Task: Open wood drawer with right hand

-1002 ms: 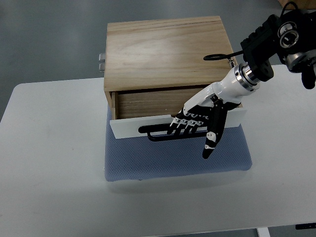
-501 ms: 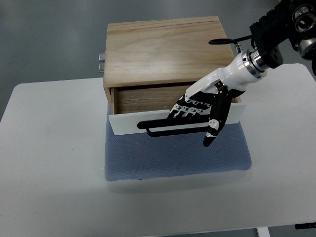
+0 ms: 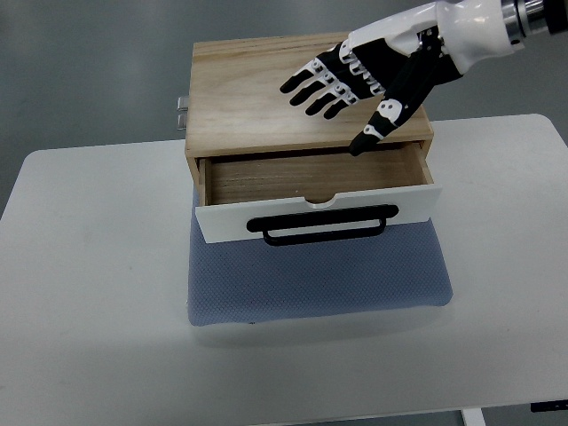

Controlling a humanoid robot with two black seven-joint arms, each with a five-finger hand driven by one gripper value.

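My right hand [image 3: 355,75] hangs open, fingers spread and holding nothing, above the top of the wood drawer box [image 3: 302,89] at the tabletop's [image 3: 98,293] far edge. The drawer [image 3: 315,209] stands partly pulled out over the blue mat [image 3: 319,284], its black handle [image 3: 321,226] ungripped. I judge the opening step essentially complete; next calls only for clearing my arm.

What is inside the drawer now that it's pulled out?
The open part of the drawer shows only bare wood, no items. Its rear stays hidden inside the wooden box. The right hand is above the box, fingers spread.
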